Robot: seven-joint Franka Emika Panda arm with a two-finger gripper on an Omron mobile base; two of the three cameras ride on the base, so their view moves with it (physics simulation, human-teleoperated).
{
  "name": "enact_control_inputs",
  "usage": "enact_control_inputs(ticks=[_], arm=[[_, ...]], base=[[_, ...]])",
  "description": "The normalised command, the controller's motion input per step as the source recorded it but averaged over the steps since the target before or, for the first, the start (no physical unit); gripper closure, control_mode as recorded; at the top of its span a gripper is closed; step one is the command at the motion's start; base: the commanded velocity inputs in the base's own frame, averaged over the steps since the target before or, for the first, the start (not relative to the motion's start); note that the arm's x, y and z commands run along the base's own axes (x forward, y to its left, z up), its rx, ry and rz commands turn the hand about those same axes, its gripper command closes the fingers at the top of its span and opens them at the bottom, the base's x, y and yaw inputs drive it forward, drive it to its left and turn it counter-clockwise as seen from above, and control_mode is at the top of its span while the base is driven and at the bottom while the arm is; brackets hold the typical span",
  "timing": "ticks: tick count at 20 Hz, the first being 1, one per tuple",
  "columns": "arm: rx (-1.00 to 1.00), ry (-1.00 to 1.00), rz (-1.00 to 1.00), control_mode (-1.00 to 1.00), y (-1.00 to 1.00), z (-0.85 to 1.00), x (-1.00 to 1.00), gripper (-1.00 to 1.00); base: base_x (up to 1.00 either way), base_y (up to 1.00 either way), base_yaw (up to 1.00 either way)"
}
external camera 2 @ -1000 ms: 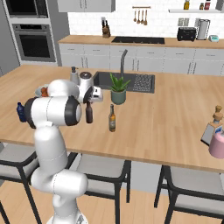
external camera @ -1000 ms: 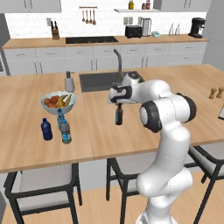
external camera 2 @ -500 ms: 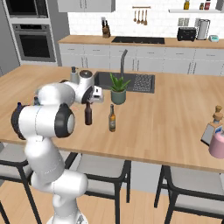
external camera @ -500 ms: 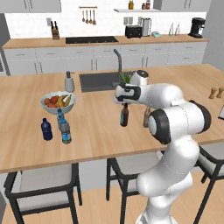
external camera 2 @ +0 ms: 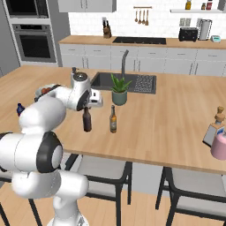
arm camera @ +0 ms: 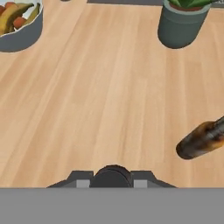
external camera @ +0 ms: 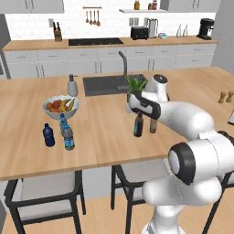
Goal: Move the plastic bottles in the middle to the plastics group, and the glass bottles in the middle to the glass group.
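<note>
My gripper (external camera: 138, 114) is shut on the neck of the near-black dark brown bottle (external camera: 138, 126), holding it upright low over the island counter. The amber bottle (external camera: 153, 125) stands just to its right, close by. In the right base view the dark bottle (external camera 2: 87, 122) hangs under the gripper (external camera 2: 88, 107), left of the amber bottle (external camera 2: 113, 119). In the hand view the gripper (arm camera: 113, 176) grips the dark cap, with the amber bottle (arm camera: 202, 140) at the right. The water bottle (external camera: 68, 138) stands by the navy bottle (external camera: 49, 135) and pale-blue bottle (external camera: 62, 122). Two small wooden shakers (external camera: 225, 97) stand far right.
A potted plant (external camera: 135, 89) stands just behind the gripper, in front of the sink (external camera: 107, 85). A fruit bowl (external camera: 60, 106) and a soap dispenser (external camera: 72, 86) are at the left. A pink container (external camera 2: 219, 146) sits at the counter's right end. Stools stand below the front edge.
The arm has swung to the right with the dark brown bottle in the gripper, bringing it next to the amber bottle. The other bottles have not moved.
</note>
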Motion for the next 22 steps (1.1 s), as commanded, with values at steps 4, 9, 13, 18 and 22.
enact_control_inputs(ticks=[4, 9, 13, 18, 22], arm=[[-0.09, 0.0, 0.0, -1.0, -0.21, 0.36, -0.74, 1.0], [-0.13, 0.0, 0.0, -1.0, -0.38, 0.36, -0.56, 1.0], [-0.1, 0.0, -0.01, -1.0, -0.54, 0.2, -0.45, 1.0], [-0.05, 0.05, -0.01, -1.0, -0.64, 0.09, -0.34, 1.0], [0.0, 0.12, 0.0, -1.0, -0.79, 0.03, -0.2, 1.0]], base=[[0.0, 0.0, 0.0], [0.0, 0.0, 0.0], [0.0, 0.0, 0.0], [0.0, 0.0, 0.0], [0.0, 0.0, 0.0]])
